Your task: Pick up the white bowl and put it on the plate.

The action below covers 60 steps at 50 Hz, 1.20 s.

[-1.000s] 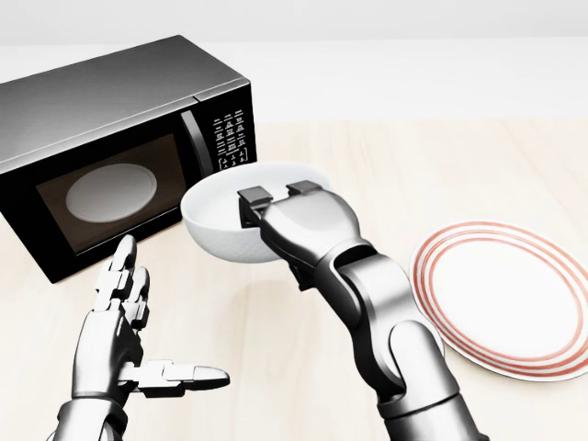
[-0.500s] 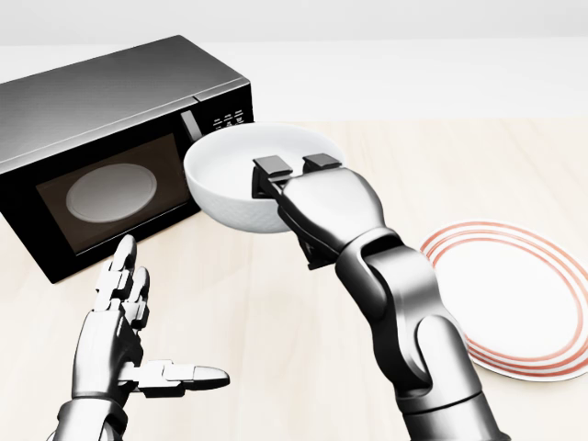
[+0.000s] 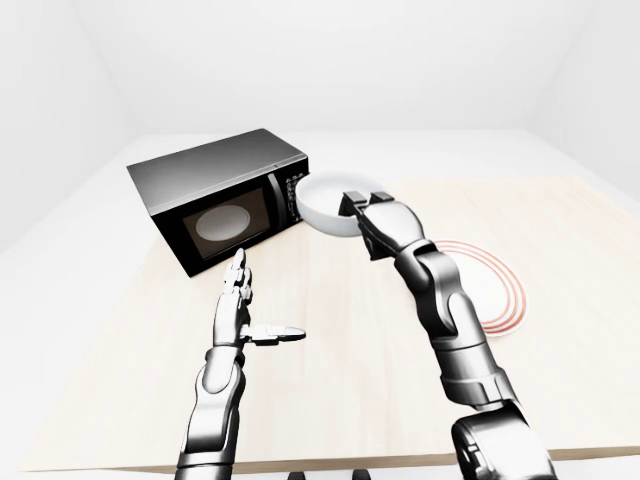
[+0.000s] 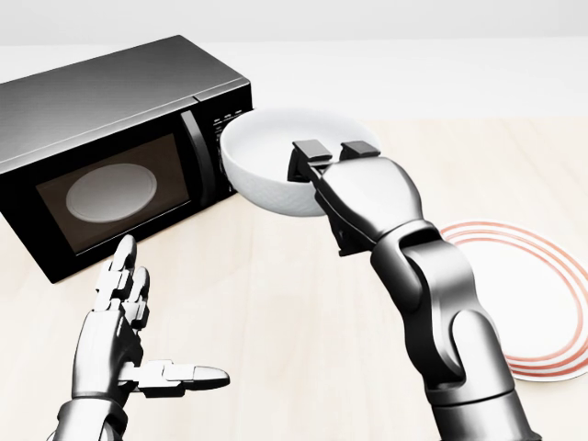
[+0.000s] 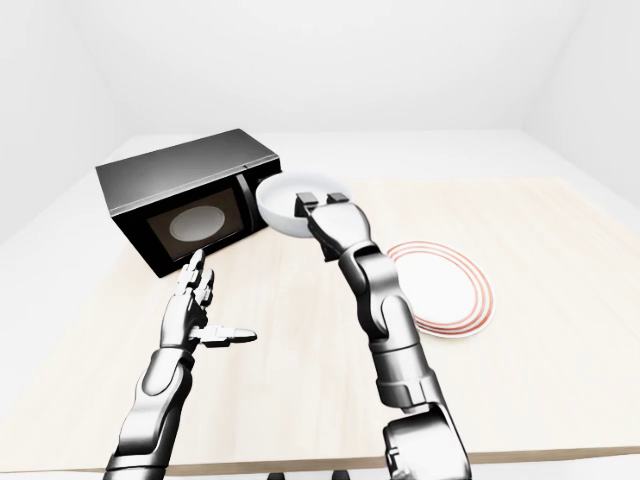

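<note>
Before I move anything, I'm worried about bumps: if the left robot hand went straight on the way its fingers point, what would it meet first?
Probably the microwave: the open left robot hand points at its door, though depth is unclear.

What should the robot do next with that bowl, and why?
Probably swing the right hand toward the head view's right and bring the bowl over the plate. The fingers grip the bowl's rim, the bowl hangs above the table beside the microwave, and the plate lies apart, low on the right with nothing on it. The left hand is open and idle.
</note>
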Motion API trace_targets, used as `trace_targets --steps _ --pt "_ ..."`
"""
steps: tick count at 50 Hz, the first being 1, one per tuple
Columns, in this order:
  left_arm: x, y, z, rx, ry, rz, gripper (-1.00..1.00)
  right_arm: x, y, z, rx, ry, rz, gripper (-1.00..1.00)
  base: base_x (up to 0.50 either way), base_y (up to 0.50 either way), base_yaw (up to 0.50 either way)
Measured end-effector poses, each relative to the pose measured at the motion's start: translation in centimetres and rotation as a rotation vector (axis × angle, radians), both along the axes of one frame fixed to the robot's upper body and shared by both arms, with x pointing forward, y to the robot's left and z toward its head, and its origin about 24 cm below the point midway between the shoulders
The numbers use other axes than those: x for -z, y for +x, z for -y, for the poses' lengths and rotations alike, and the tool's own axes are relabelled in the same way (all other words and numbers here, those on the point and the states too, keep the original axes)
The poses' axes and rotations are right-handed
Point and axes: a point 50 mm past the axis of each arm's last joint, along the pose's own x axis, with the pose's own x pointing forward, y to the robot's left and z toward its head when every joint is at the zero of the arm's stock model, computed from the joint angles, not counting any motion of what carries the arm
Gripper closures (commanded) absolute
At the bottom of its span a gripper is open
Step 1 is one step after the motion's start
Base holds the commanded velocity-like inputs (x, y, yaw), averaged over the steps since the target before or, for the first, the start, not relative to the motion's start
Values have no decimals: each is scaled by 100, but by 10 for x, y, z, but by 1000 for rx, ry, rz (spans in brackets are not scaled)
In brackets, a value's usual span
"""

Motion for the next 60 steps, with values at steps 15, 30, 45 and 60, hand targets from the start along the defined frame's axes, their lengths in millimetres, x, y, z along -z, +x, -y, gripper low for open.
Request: trace_targets --steps 15,30,45,60 --pt "0 0 0 0 0 0 -100 -1 5 23 65 14 -6 100 0 0 0" --pt "0 0 0 0 0 0 -100 5 5 48 131 27 -19 100 0 0 0" --pt "0 0 0 0 0 0 -100 13 1 74 195 36 -31 100 0 0 0" --pt "0 0 0 0 0 0 -100 21 -5 95 246 38 -42 100 0 0 0"
